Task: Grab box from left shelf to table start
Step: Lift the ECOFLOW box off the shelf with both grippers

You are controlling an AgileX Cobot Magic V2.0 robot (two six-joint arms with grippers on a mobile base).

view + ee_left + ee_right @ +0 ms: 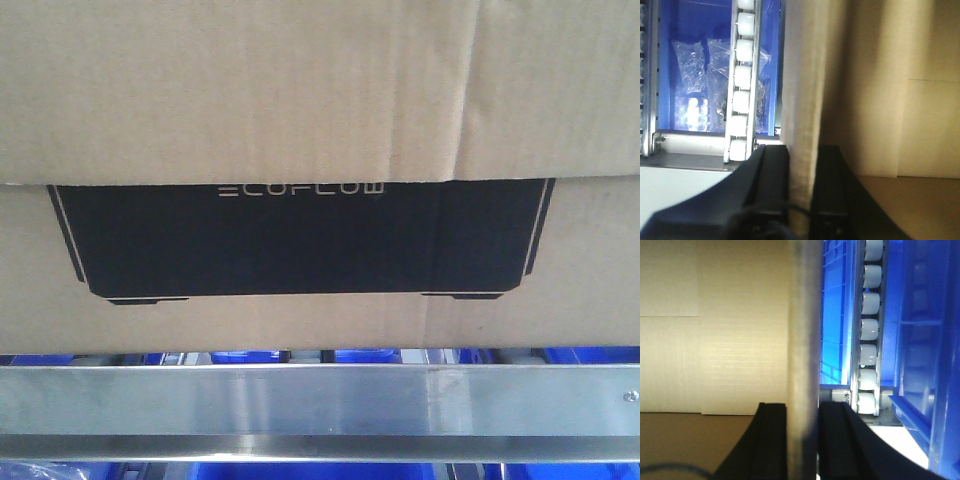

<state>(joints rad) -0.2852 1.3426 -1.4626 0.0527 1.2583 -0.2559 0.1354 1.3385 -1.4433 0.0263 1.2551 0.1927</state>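
The brown cardboard box (300,90) fills the front view, its black ECOFLOW panel (300,240) facing me, just above the left shelf's silver front rail (300,400). My left gripper (801,155) is shut on the box's left side wall (802,90), one finger outside, one inside the open box. My right gripper (802,412) is shut on the box's right side wall (804,315) the same way. The box's inner walls (715,340) and floor show. The table is out of view.
Blue plastic bins (695,75) with clear bags sit on the shelf beside the box. White roller tracks (742,85) (869,330) run along both sides of it. More blue bins (360,356) show behind and below the rail.
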